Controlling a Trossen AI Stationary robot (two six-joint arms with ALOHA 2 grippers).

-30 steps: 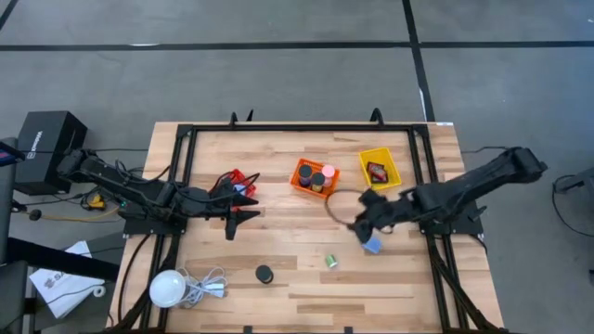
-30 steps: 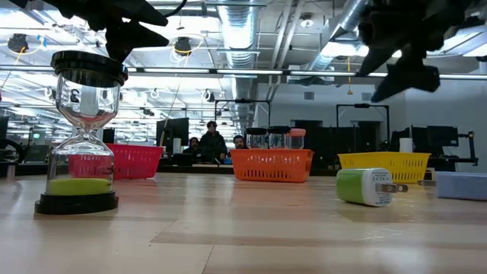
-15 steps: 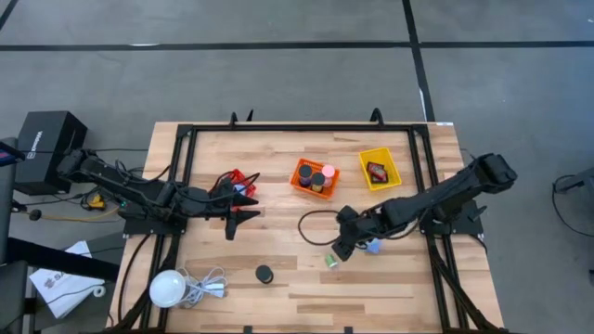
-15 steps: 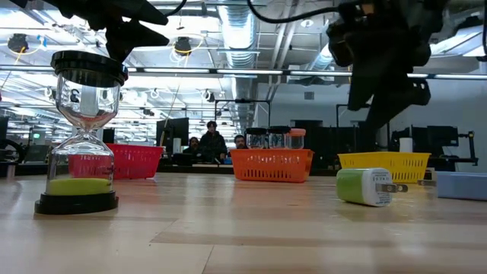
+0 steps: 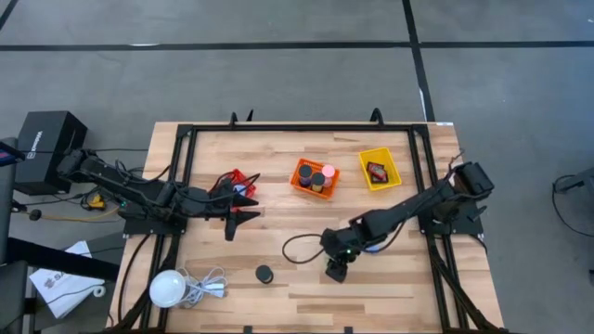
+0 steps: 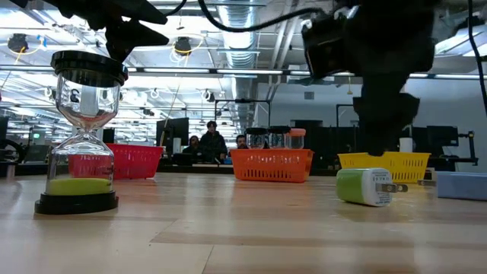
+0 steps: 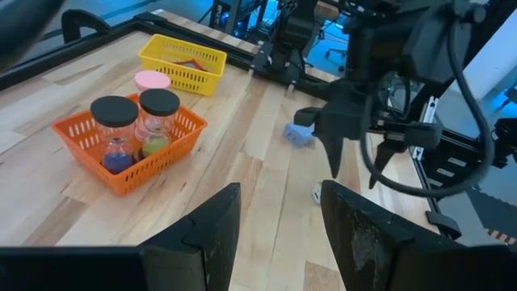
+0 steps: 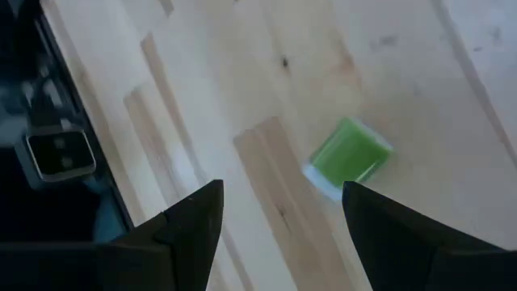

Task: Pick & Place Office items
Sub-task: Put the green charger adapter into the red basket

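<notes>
The green piece (image 8: 349, 157) lies on its side on the worktop (image 5: 390, 288), toward the middle of the near edge, and nothing is touching it. Right over it hangs the right hand (image 5: 336, 270), fingers (image 8: 190, 222) spread wide and empty, the piece showing in the gap between them. Just beyond sits a blue block (image 7: 299, 134). Across the worktop, the left hand (image 5: 243, 206) hovers beside the red basket (image 5: 232, 178), fingers part open, gripping nothing.

Three mesh baskets: red (image 5: 235, 179), orange (image 5: 301, 175), yellow (image 5: 380, 169). One green charger (image 6: 364, 186), four hourglasses (image 6: 82, 133), one blue block (image 7: 299, 134).
</notes>
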